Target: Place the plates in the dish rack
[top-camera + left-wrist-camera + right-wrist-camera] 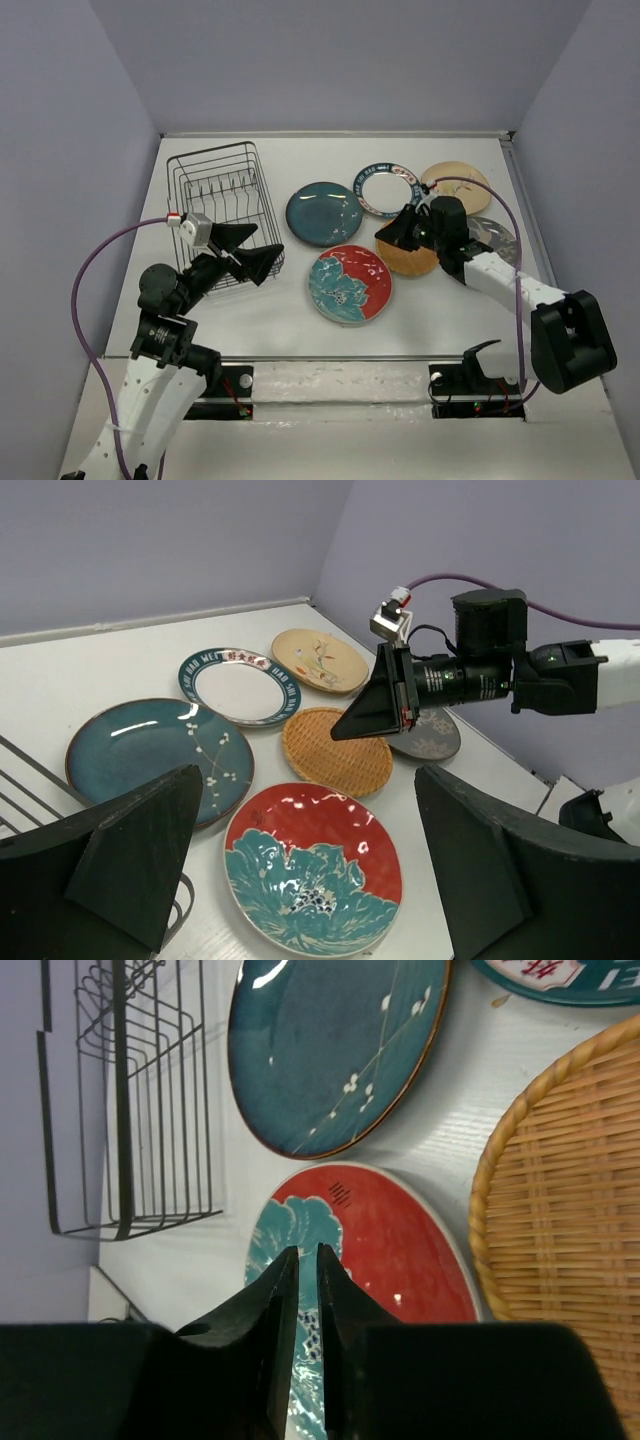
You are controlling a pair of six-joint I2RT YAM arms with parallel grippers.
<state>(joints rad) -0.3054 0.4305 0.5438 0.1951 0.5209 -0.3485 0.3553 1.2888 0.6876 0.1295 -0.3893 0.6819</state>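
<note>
The empty wire dish rack (220, 200) stands at the back left. Six plates lie flat to its right: dark teal (323, 213), white with dark rim (386, 189), cream floral (456, 185), orange woven (410, 260), grey (497, 238), and red-and-teal floral (349, 283). My left gripper (266, 247) is open and empty, above the rack's near right corner, facing the red-and-teal plate (312, 865). My right gripper (385, 235) is shut and empty, hovering over the orange plate's left edge (570, 1220), its tips (305, 1250) pointing at the red-and-teal plate (400, 1250).
Walls close the table at the back and both sides. The right arm (500, 275) lies across the grey plate. Rack wires show in the right wrist view (120, 1110) and at the left wrist view's lower left (30, 790). A strip of bare table runs along the near edge (300, 335).
</note>
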